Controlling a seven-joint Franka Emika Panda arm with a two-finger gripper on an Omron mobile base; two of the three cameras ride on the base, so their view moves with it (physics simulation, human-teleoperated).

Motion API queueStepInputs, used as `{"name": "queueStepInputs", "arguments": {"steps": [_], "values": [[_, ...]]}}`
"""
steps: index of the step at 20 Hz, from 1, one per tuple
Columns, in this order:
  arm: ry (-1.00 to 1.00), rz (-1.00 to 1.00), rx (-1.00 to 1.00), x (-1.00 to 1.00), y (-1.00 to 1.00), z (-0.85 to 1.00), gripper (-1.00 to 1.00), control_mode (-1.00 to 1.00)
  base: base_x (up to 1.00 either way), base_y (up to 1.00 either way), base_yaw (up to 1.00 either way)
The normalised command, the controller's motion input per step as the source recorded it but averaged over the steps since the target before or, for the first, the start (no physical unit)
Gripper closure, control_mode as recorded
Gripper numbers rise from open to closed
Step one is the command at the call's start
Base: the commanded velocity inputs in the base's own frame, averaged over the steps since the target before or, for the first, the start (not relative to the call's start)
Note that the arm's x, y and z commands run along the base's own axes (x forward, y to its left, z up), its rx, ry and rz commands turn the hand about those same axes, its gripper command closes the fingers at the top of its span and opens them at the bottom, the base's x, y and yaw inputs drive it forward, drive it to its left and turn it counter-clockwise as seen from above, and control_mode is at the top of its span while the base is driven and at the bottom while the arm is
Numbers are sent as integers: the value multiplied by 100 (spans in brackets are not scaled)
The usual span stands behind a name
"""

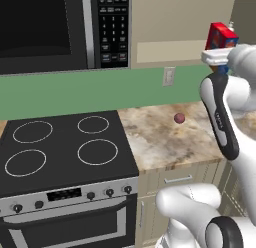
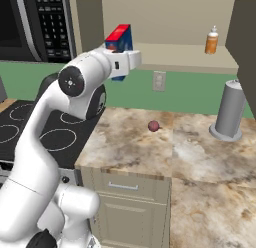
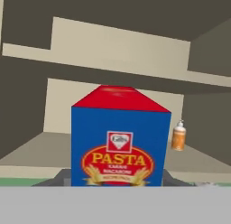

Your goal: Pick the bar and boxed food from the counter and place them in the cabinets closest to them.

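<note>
My hand is raised in front of the open cabinet, clenched on one box, a red carton with a blue face that reads PASTA in the hand view. The box stands upright in my grip, high above the table, at the level of the cabinet's lower shelf; from the left base view it shows red and blue just above my white wrist. I cannot tell whether its bottom touches the shelf. Inside the cabinet I count two shelves, and on the lower one stands one orange bottle with a white cap, well to the right of the box; the hand view shows it just beside the box's right edge, farther back. On the table lie one small dark-red ball and one grey cylinder standing upright near the right. To the left is one black stove with four rings, and above it one black microwave with a keypad. One white outlet sits on the green wall.
</note>
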Motion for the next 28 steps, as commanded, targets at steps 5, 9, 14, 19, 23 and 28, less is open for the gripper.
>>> {"name": "queueStepInputs", "arguments": {"steps": [5, 9, 14, 19, 23, 28], "values": [[11, 0, 2, 31, 0, 12, 100, -100, 0, 0, 0], [6, 0, 1, 18, 0, 7, 100, -100, 0, 0, 0], [0, 0, 0, 13, -1, 0, 100, -100, 0, 0, 0], [-4, 0, 0, 11, 0, 0, 100, -100, 0, 0, 0], [-8, 0, -2, 8, 0, -3, 100, -100, 0, 0, 0], [-6, 0, -1, 13, 0, 0, 100, -100, 0, 0, 0]]}}
